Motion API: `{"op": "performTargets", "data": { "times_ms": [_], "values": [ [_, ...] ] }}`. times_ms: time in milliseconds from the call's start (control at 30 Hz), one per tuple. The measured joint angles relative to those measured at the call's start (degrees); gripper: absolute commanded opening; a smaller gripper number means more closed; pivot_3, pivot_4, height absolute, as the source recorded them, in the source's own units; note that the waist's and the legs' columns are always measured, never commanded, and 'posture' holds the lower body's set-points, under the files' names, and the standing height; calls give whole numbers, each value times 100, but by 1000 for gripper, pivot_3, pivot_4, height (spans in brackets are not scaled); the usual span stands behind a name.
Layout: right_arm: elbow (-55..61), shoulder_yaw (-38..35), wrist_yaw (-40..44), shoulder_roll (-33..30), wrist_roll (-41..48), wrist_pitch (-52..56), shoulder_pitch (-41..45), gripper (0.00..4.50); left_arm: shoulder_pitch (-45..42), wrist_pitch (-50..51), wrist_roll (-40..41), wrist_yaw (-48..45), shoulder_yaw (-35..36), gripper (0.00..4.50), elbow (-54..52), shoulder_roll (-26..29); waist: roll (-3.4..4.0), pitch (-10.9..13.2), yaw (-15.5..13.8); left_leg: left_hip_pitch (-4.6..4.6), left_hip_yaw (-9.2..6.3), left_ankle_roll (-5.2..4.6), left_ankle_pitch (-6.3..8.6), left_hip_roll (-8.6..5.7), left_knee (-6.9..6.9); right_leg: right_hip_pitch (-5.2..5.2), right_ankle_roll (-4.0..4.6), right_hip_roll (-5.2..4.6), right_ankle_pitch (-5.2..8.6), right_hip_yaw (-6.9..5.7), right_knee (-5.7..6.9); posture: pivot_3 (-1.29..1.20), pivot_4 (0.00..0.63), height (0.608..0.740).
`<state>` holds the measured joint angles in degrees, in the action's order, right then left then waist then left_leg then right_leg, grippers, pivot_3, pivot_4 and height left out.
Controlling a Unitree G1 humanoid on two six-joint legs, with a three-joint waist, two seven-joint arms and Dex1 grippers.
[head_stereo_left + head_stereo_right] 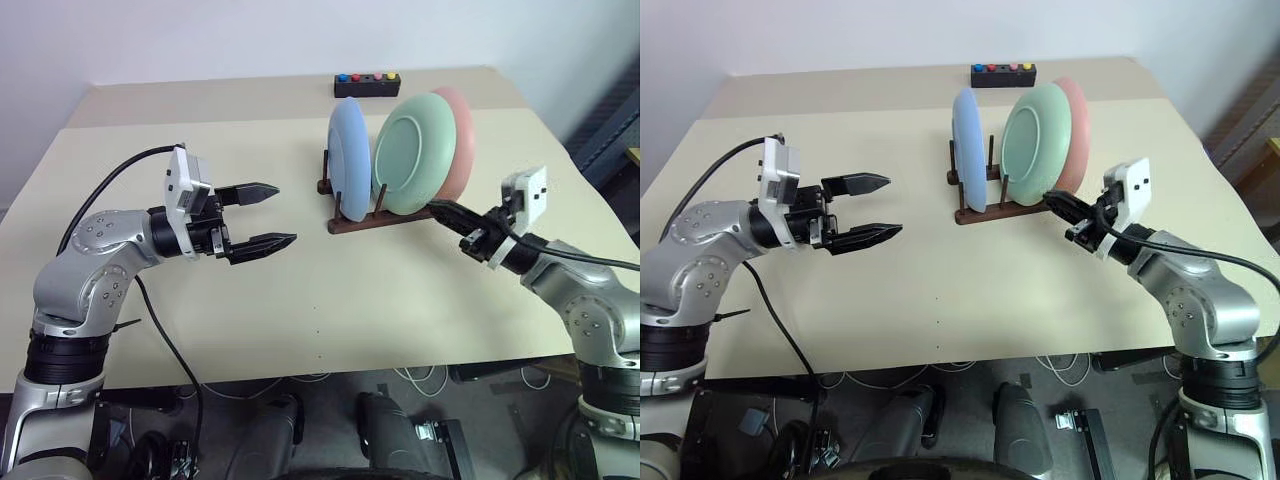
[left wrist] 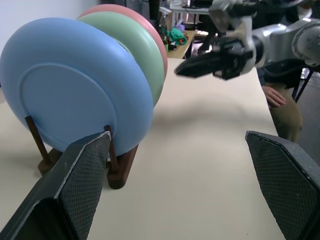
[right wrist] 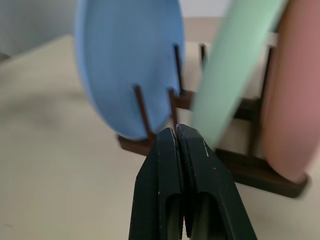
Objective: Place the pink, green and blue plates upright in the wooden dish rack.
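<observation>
The blue plate [image 1: 349, 160], green plate [image 1: 415, 152] and pink plate [image 1: 458, 140] stand upright side by side in the wooden dish rack [image 1: 360, 222] at the table's middle back. My left gripper [image 1: 268, 216] hovers open to the left of the rack, pointing at the blue plate [image 2: 75, 90], with nothing between its fingers [image 2: 75, 185]. My right gripper [image 1: 438, 211] is shut and empty, its tips just off the rack's right end, near the green plate's lower edge [image 3: 235, 65]. In the right wrist view the pink plate [image 3: 292, 85] stands at the near end of the rack [image 3: 250, 172].
A small black box with coloured buttons [image 1: 367, 84] lies at the table's back edge behind the rack. The cream table [image 1: 300, 300] lies bare in front of the rack. A person's hand [image 2: 274, 96] rests past the table's far side in the left wrist view.
</observation>
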<state>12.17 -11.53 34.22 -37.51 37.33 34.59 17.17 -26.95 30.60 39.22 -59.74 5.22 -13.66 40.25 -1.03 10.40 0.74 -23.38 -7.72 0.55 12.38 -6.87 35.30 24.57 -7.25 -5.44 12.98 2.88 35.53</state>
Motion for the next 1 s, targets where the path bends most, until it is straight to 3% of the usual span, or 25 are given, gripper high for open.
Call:
{"op": "performTargets", "data": {
  "times_ms": [333,1000],
  "values": [
    [-674,114,1,138,-745,-564,287,45,32,35,3,18,5,4467,-115,2,0,0,-4,0,0,0,0,0,0,-1,1,2,-1,0,0,0,150,740],
    [-497,229,86,331,-754,-446,1268,45,41,38,2,98,9,4467,-116,1,0,0,8,0,-1,1,0,2,0,1,3,5,-2,0,0,0,150,740]
  ]
}}
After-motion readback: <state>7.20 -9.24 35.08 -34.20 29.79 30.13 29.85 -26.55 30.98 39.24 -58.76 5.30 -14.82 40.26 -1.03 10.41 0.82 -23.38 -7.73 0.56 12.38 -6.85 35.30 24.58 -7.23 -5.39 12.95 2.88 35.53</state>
